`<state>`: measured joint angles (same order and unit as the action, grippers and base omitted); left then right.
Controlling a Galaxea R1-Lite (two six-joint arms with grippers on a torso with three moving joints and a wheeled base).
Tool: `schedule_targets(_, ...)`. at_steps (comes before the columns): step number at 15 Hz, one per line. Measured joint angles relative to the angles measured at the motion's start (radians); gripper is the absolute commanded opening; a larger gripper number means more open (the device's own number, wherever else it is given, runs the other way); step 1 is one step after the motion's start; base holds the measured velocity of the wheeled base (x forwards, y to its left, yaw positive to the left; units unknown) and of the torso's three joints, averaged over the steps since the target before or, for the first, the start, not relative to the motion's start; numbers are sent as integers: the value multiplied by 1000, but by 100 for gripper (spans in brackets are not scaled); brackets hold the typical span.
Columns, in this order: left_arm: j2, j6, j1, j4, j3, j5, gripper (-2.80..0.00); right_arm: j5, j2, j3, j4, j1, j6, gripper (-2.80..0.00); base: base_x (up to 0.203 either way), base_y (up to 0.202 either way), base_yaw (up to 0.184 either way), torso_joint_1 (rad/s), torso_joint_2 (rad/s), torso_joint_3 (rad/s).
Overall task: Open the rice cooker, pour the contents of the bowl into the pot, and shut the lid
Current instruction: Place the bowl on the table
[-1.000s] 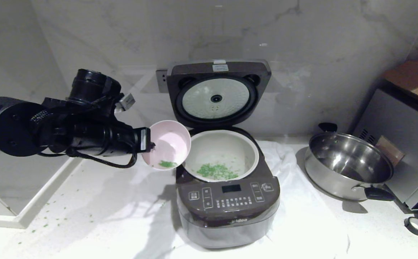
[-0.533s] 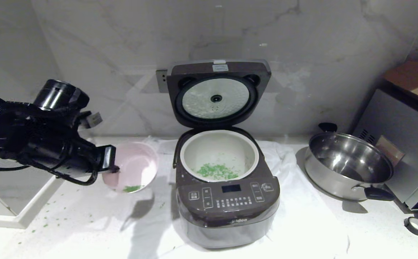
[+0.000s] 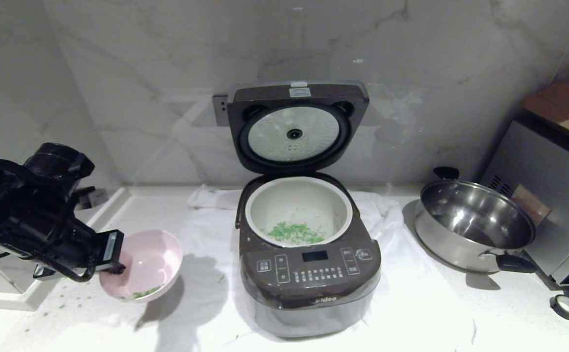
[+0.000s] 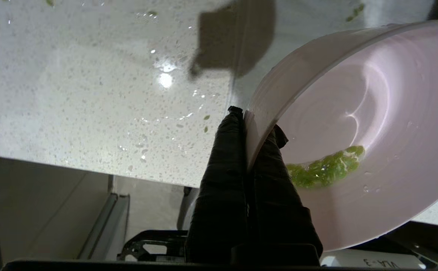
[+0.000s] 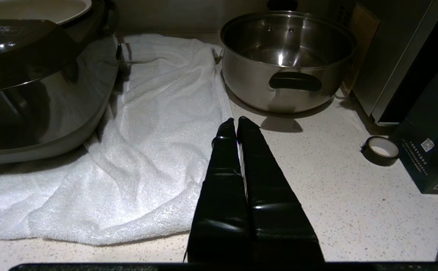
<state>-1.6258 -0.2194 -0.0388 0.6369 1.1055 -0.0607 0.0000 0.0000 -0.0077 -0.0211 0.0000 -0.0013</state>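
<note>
Rice cooker at centre of counter, on a white towel; front button panel facing the camera. Lid hinged up at the back, round silver inner plate exposed. Pot seated in the body, cream-white, green bits heaped on the near part of its floor.

Steel pan to the right of the cooker, apart from it, black handle toward the front. Grey box-shaped appliance beyond the pan at the right edge.

Bowl to the left of the cooker, well apart from it, tilted, pink, low over the counter near the towel's left edge; contact with the surface not discernible. Few green bits gathered at its lowest inner side.

Left hand clenched on the bowl's rim, one finger outside, one inside. Right hand parked over the towel's edge in front of the pan, fingers pressed together, holding nothing.

Tape roll on the counter at the far right. Stray green flecks scattered on the counter below the bowl.
</note>
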Motion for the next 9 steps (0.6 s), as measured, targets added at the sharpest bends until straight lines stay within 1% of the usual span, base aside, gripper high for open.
schedule_targets(4, -82, 1, 144, -2, -17, -97, -280, 0, 0, 0, 0, 0, 0, -280, 0, 0, 0, 0, 0, 0)
schedule_targets(5, -111, 4, 180, -6, -19, -110, -280, 0, 0, 0, 0, 0, 0, -280, 0, 0, 0, 0, 0, 0)
schedule_targets(7, -163, 8, 237, -17, -24, -118, -280, 0, 0, 0, 0, 0, 0, -280, 0, 0, 0, 0, 0, 0)
schedule_targets(9, -196, 18, 274, -68, -59, -119, -280, 0, 0, 0, 0, 0, 0, -280, 0, 0, 0, 0, 0, 0)
